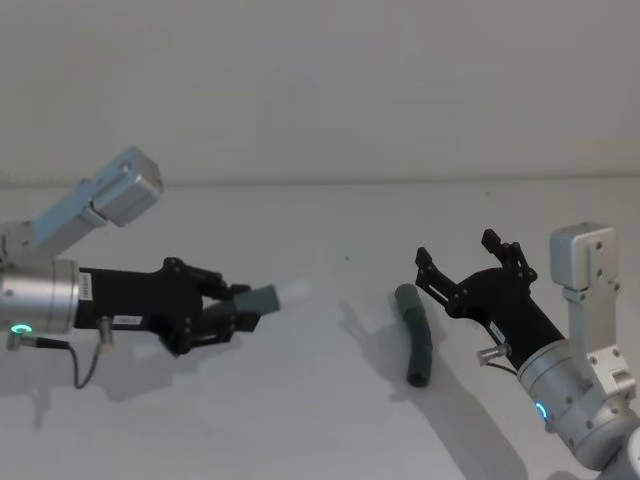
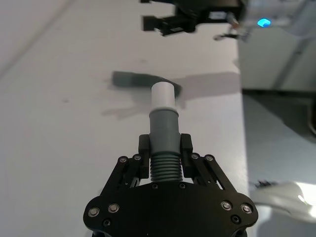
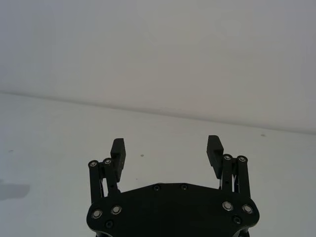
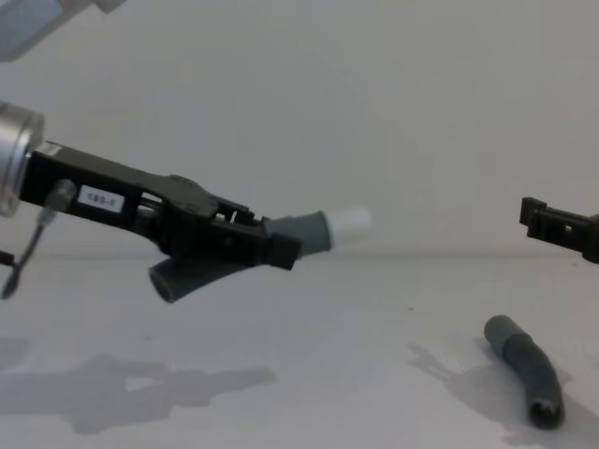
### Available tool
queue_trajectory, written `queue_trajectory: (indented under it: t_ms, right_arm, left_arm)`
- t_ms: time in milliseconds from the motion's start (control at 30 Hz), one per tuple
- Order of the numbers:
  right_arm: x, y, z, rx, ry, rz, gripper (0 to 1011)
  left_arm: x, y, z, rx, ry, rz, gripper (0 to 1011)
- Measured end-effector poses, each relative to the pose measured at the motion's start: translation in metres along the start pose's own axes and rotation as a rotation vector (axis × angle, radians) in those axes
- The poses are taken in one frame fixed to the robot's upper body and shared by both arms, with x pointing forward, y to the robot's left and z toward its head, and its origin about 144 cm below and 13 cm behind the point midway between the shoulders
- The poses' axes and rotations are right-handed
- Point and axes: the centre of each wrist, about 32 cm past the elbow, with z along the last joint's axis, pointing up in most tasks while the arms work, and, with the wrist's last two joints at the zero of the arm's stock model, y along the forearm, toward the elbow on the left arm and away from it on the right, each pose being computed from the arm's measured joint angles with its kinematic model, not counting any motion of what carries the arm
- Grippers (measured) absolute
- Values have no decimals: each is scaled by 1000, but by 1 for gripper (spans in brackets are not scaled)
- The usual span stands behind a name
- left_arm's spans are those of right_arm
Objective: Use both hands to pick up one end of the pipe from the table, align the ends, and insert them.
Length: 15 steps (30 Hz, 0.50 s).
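Head view: the left gripper (image 1: pixel 243 307) clamps the white-tipped hose piece (image 1: pixel 262 298) above the table (image 1: pixel 300 420). The right gripper (image 1: pixel 456 248), spread and empty, hangs beside the second hose piece (image 1: pixel 417 345), which lies flat.
Left wrist view: the jaws pinch the held piece behind its cuff (image 2: pixel 163 129).
Chest view: the white tip tilts upward.

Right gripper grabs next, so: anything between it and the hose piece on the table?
Nothing visible. Open right gripper hangs just right of the lying hose piece; left gripper holds the white-tipped piece far left.
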Motion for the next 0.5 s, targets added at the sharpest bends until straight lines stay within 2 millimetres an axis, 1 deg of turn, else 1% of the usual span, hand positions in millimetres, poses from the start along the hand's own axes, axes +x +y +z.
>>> queue_trajectory:
  t_ms: [233,500]
  right_arm:
    - [0,0,0,0,0,0,1002]
    - [0,0,0,0,0,0,1002]
  left_arm:
    - [13,10,6,58,-2,-111,323]
    - [23,17,10,106,10,-171,325]
